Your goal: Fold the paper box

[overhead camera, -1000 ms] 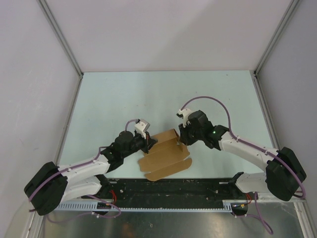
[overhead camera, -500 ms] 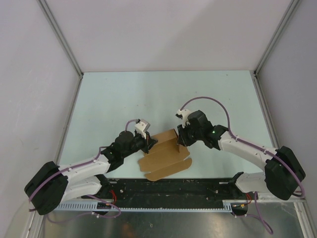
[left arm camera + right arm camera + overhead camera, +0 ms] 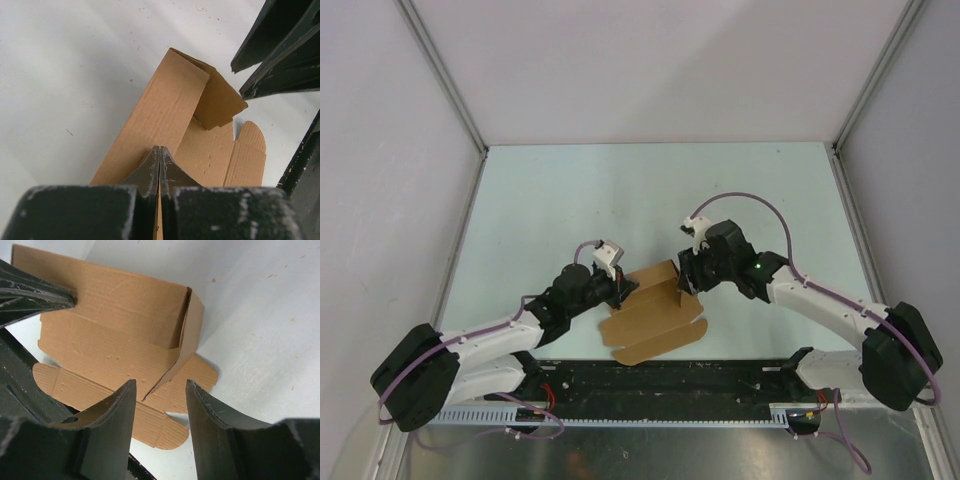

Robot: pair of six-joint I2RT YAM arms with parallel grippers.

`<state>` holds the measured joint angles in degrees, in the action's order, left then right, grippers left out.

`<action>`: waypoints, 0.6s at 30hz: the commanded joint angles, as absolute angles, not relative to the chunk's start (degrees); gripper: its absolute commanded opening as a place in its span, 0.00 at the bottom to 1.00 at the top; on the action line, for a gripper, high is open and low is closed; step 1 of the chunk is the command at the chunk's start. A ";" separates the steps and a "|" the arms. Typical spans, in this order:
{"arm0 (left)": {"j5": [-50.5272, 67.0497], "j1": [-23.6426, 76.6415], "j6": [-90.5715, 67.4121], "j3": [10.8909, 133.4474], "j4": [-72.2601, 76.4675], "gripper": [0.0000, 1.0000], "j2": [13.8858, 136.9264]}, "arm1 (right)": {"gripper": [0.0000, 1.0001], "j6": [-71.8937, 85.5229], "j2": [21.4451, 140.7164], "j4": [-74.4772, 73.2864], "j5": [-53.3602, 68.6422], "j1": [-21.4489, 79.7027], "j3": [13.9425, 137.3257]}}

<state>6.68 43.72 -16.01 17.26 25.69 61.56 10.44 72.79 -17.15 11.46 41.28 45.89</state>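
We see the left claw [image 3: 159, 150] clamped on the paper box [image 3: 165, 105]; the right claw [image 3: 160, 386], parted, straddles its end flap [image 3: 189, 332].

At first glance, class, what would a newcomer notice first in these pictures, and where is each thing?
A half-folded brown paper box lies at the near middle of the pale table, its far long wall standing up. The left gripper is shut on that wall's left end, while the right gripper hangs open at the upright end flap on the box's right side.
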 commanded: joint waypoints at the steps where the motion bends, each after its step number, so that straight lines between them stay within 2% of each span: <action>1: 7.03 43.94 -15.38 18.37 25.22 0.00 62.40 | 0.50 10.28 68.73 -16.61 12.48 39.47 47.20; 8: 6.86 44.03 -15.47 18.46 25.22 0.00 62.14 | 0.51 10.55 65.48 -18.71 6.25 36.04 47.11; 13: 6.94 44.12 -15.47 18.72 25.14 0.00 61.88 | 0.50 9.32 67.75 -23.02 0.89 34.72 47.11; 18: 6.94 44.12 -15.38 18.63 25.05 0.00 61.61 | 0.52 8.79 69.26 -20.31 2.64 36.03 44.74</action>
